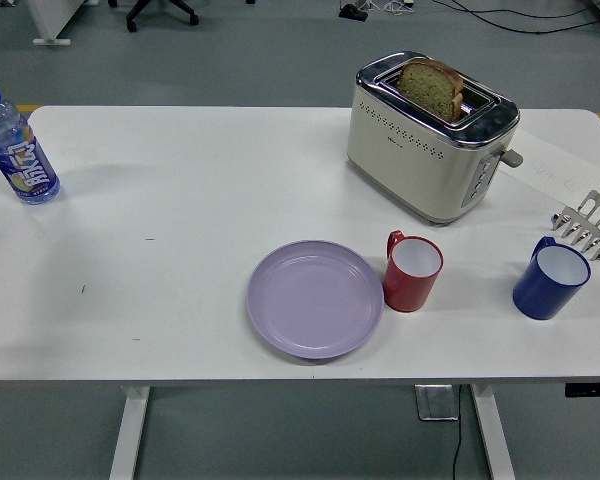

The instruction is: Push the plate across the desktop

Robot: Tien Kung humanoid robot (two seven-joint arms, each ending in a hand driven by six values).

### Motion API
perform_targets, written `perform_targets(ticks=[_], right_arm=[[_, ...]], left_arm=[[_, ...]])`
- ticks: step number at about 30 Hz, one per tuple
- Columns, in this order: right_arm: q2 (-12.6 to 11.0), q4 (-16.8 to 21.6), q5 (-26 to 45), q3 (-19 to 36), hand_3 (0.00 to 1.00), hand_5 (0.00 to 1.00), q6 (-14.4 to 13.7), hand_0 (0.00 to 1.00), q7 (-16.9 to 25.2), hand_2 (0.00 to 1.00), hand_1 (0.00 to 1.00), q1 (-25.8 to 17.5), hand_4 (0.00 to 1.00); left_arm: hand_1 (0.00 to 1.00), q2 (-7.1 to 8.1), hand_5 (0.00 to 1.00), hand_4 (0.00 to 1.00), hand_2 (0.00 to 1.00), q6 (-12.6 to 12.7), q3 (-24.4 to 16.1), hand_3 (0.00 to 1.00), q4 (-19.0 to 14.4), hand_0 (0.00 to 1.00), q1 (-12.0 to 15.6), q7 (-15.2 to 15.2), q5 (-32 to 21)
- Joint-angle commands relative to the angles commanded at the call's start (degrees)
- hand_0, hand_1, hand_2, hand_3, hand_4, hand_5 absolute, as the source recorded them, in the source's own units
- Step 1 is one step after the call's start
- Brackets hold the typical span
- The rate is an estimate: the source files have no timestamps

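Sitting close to the near edge of the white table [180,200], the lilac plate [315,298] lies flat and bare, with nothing touching its rim except the red mug [413,271] just beside it on the right, handle turned away from the camera. Farther right of the plate, well apart from it, stands a blue mug [551,280]. Just behind that mug lies a metal slotted utensil [588,225], cut off by the picture's right edge, so its full shape is hard to make out. Behind and to the right of the plate stands a cream and chrome toaster [430,140] with a slice of brown bread [432,87] poking from its slot. Far left of the plate, near the table's left edge, a water bottle [16,148] stands upright. Neither robot hand is in view, so how open either one is cannot be told.
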Motion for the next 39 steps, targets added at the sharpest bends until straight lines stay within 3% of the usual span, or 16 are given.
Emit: perform_targets(ticks=[31, 32, 38, 39], right_arm=[[0.0, 0.0, 0.4, 0.1, 0.616, 0.360, -0.2, 0.601, -0.1, 0.640, 0.543, -0.1, 0.132], [0.0, 0.0, 0.4, 0.0, 0.616, 0.359, -0.2, 0.600, -0.1, 0.640, 0.543, -0.1, 0.132], [0.0, 0.0, 0.3, 0.0, 0.616, 0.359, -0.1, 0.600, -0.1, 0.640, 0.543, 0.0, 0.132], [0.0, 0.0, 0.2, 0.1, 0.616, 0.357, -0.1, 0.601, -0.1, 0.640, 0.543, 0.0, 0.133]], left_arm=[[0.943, -0.25, 0.998, 0.539, 0.996, 2.1, 0.6, 0.998, 1.3, 0.915, 0.8, -1.6, -0.3], [0.910, -0.28, 0.998, 0.530, 0.940, 2.2, 0.6, 0.899, 1.3, 0.888, 0.8, -1.7, -0.4], [0.910, -0.37, 0.998, 0.530, 0.940, 2.6, 0.1, 0.899, 1.5, 0.888, 0.8, -1.8, -0.1], [0.895, -0.40, 0.998, 0.523, 0.910, 2.6, -0.1, 0.839, 1.5, 0.863, 0.8, -1.9, -0.1]])
